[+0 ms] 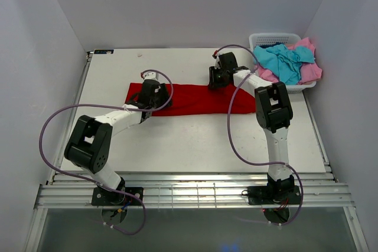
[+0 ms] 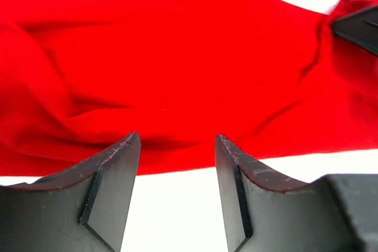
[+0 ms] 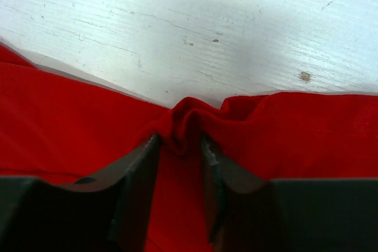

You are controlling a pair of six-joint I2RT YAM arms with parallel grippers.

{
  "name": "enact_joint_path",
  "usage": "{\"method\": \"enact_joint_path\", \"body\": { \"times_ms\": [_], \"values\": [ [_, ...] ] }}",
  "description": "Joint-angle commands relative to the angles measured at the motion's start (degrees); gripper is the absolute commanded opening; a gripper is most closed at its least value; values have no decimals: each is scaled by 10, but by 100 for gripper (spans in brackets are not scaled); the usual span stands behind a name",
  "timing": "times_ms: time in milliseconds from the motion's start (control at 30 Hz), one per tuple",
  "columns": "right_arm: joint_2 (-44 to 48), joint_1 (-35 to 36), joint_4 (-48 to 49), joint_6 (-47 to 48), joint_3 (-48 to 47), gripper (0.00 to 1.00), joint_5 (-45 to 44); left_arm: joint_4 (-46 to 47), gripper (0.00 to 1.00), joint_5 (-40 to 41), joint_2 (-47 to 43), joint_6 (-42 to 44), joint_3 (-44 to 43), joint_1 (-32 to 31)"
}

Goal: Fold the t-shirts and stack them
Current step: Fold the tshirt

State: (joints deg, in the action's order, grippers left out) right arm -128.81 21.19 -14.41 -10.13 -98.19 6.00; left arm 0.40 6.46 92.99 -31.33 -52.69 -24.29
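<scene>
the red t-shirt (image 1: 201, 100) is lying as a long, soft, creased band across the scuffed white table (image 1: 177, 140). at its far edge the right gripper (image 3: 177, 140) is standing with jaws slightly parted around a loose pucker of cloth. at its left end the left gripper (image 2: 177, 140) is gaping, gripping nothing. the turquoise t-shirt (image 1: 283, 60) and pink t-shirt (image 1: 310, 70) are lying crumpled in the lattice basket (image 1: 271, 37).
</scene>
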Motion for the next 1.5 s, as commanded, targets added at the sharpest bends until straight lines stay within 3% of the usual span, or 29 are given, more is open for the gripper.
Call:
{"method": "enact_joint_path", "body": {
  "times_ms": [0, 167, 233, 333, 433, 467, 500, 600, 800, 1467],
  "values": [
    [9, 3, 16, 14, -17, 42, -13, 28, 63, -36, -27, -21, 15, -9],
    [84, 3, 67, 22, 37, 48, -28, 36, 60, -34, -33, -22, 26, -22],
    [114, 5, 79, 27, 77, 48, -35, 34, 54, -33, -37, -23, 33, -24],
    [192, 26, 102, 42, 144, 48, -57, 34, 31, -23, -46, -28, 45, -31],
    [225, 44, 108, 42, 199, 47, -57, 37, 17, -15, -43, -27, 50, -33],
    [237, 47, 108, 38, 209, 46, -57, 38, 17, -13, -40, -25, 50, -33],
    [239, 52, 105, 35, 218, 40, -57, 38, 17, -11, -37, -23, 48, -34],
    [235, 63, 107, 26, 251, 17, -57, 43, 1, 0, -19, -18, 42, -34],
    [204, 77, 114, 15, 278, 10, -56, 44, 0, 19, 23, 8, 11, -34],
    [194, 87, 109, 10, 316, 9, -83, 51, 0, 49, 68, 21, -4, -34]
  ]
}}
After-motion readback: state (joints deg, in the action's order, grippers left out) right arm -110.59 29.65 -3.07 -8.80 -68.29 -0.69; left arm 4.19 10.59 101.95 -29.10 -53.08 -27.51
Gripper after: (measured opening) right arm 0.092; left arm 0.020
